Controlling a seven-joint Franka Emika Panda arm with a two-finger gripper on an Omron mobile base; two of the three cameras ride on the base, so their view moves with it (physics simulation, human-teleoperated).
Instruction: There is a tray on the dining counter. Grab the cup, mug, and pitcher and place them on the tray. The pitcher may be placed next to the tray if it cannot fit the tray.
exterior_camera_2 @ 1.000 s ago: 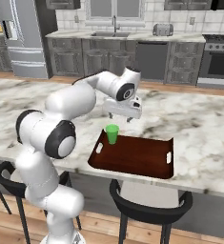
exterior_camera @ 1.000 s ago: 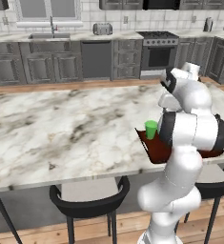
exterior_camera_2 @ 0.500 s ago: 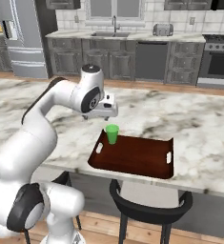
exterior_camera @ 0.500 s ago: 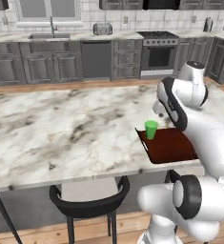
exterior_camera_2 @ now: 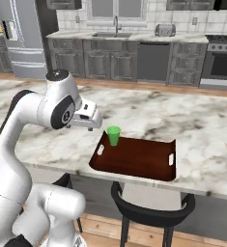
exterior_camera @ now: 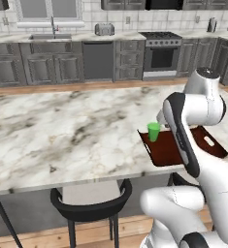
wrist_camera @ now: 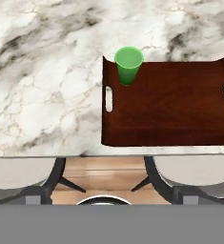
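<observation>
On the white marble dining counter (exterior_camera_2: 192, 125), the arm's gripper (exterior_camera_2: 88, 117) hangs left of the tray (exterior_camera_2: 139, 159), fingers spread wide and holding nothing. The green cup (exterior_camera_2: 114, 135) stands upright in the tray's far left corner, beside a pale handle slot. Black stools (exterior_camera_2: 151, 212) sit below.

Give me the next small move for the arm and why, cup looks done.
Probably swing away from the tray to look for the mug. The green cup stands upright in the tray's corner by a handle slot, the rest of the tray is bare, and the gripper sits beside it over the dining counter, apparently holding nothing.
</observation>
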